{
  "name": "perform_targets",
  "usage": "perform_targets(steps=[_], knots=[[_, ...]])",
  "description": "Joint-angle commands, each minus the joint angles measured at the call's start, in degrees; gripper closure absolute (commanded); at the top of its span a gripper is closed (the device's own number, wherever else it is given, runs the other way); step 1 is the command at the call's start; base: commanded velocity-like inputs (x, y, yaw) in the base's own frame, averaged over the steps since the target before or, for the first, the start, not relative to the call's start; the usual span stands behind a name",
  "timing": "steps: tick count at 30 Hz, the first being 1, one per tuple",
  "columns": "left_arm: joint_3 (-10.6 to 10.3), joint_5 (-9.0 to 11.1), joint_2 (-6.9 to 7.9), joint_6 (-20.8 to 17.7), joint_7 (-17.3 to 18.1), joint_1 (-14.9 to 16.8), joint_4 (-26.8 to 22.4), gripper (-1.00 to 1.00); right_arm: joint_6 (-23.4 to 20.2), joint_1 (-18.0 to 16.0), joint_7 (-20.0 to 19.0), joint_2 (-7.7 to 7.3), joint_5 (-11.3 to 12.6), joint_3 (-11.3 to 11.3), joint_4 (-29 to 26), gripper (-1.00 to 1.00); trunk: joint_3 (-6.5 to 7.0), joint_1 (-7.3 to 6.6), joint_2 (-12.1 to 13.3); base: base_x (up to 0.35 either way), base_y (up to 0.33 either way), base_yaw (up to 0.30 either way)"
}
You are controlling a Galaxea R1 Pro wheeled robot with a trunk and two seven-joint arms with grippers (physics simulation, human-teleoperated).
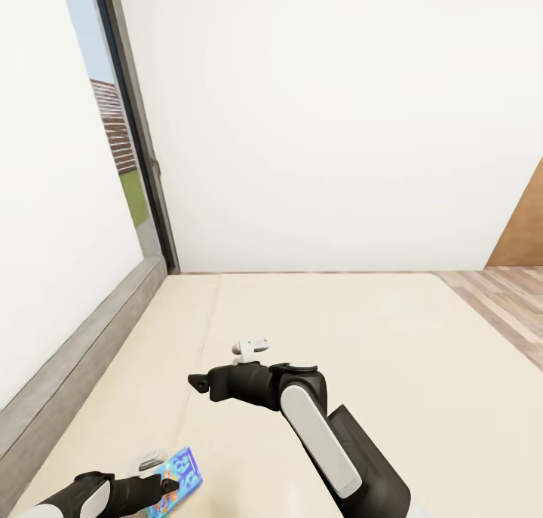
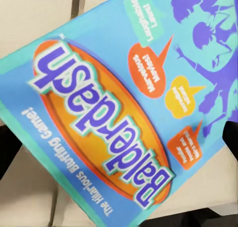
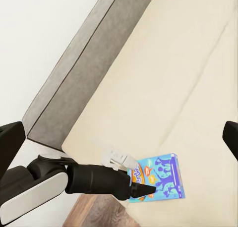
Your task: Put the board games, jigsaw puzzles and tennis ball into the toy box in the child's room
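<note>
A blue board game [image 1: 179, 476], the box lettered Balderdash [image 2: 114, 113], lies at the near edge of the bed [image 1: 354, 352], which has a plain beige mattress. My left gripper [image 1: 160, 474] hovers right over this box, and its dark fingers [image 2: 9, 148] stand wide apart at both sides of the left wrist view. From the right wrist camera the same box [image 3: 161, 178] appears under the left arm's tip. Over the middle of the mattress, my right gripper [image 1: 253, 346] is open and holds nothing. The table, toy box, puzzles and tennis ball are out of view.
A low grey headboard [image 1: 68, 367] runs along the bed's left side under a white wall. A tall window [image 1: 124, 148] sits in the far left corner. Wood floor [image 1: 505, 299] shows to the right of the bed, and a brown panel [image 1: 524, 228] stands beyond it.
</note>
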State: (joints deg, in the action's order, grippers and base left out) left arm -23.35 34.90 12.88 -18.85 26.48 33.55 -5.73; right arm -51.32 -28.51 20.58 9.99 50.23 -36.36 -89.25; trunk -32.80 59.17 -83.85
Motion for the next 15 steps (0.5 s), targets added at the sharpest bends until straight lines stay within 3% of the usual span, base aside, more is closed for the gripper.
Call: perform_targets(steps=[1, 15], knots=[[-0.38, 0.61, 0.04, -0.40, 0.07, 0.03, -0.07, -1.00, -0.09, -0.05, 0.60, 0.01, 0.58, -0.03, -0.05, -1.00, -0.06, 0.00, -0.03, 0.000, -0.124, 0.000], [-0.35, 0.61, 0.04, -0.37, 0.13, 0.03, -0.07, -1.00, -0.09, -0.05, 0.60, 0.01, 0.58, -0.03, -0.05, -1.00, -0.06, 0.00, -0.03, 0.000, -0.037, 0.000]])
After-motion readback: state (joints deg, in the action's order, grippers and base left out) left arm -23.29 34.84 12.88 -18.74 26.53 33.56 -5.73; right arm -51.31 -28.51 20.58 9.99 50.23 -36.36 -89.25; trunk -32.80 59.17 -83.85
